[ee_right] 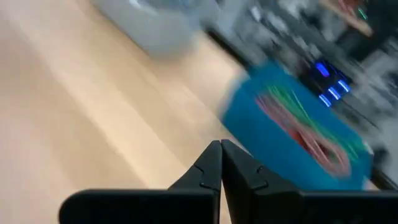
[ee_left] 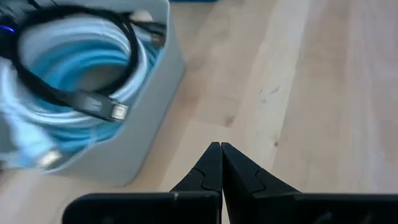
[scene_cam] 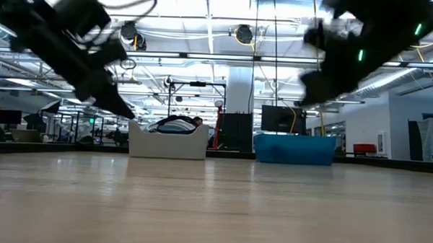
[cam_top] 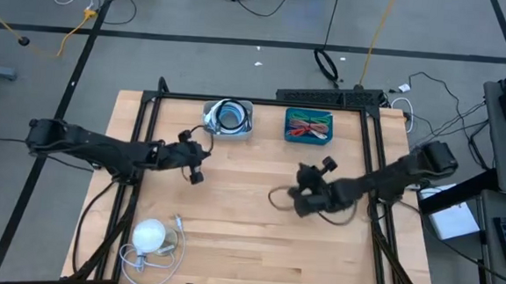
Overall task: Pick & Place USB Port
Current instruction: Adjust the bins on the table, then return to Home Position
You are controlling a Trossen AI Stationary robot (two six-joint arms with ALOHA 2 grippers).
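Judging the USB cable (ee_left: 93,102) light, floppy, best pinched at its stiff plug, I saw it coiled in the grey bin (cam_top: 228,118) at upper centre. My left gripper (ee_left: 221,152) nearby and right gripper (ee_right: 221,149) were both clenched empty.

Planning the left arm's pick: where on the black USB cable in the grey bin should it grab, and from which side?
Probably the black USB cable just behind its metal plug, from above: that stretch lies on top of the blue-white coil, clear of the grey bin wall.
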